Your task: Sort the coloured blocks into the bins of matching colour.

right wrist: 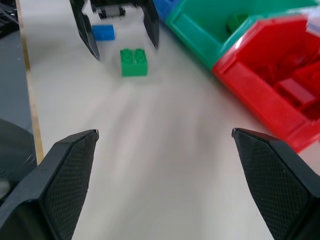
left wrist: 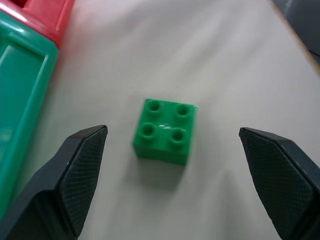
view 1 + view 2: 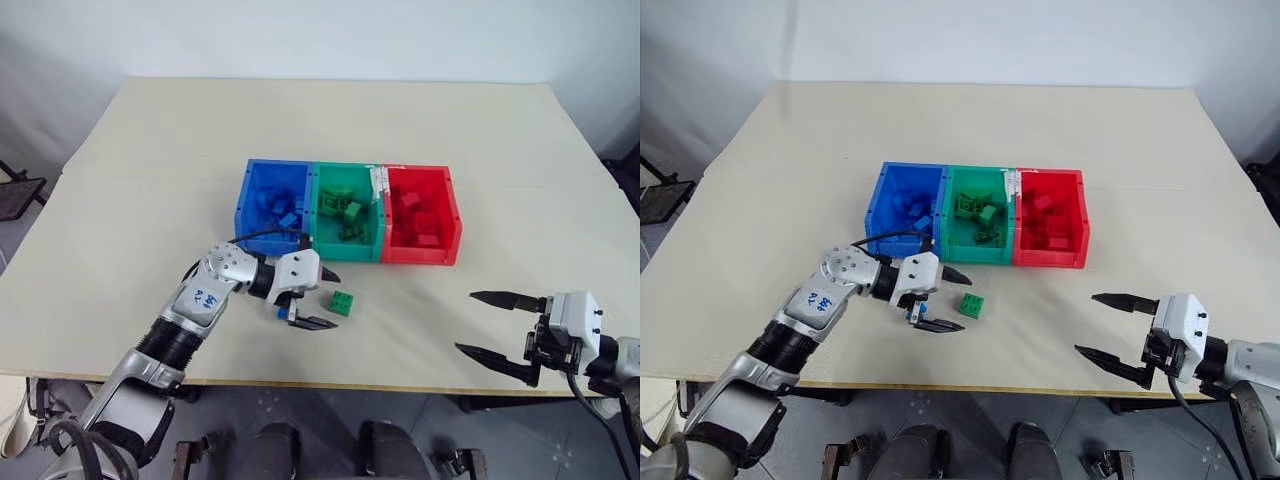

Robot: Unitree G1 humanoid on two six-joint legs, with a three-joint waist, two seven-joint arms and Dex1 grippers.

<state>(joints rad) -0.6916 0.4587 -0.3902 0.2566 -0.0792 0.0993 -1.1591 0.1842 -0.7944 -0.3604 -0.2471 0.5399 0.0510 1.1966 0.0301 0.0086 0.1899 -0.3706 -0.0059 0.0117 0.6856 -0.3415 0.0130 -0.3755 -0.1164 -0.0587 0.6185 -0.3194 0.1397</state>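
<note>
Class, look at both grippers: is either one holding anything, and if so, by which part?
Nothing is held. The left gripper is open around the green block on the table without touching it; the right gripper is open and empty.

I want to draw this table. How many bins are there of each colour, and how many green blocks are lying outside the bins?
blue bin: 1
green bin: 1
red bin: 1
green block outside the bins: 1
Total: 4 things, 3 bins and 1 block.
</note>
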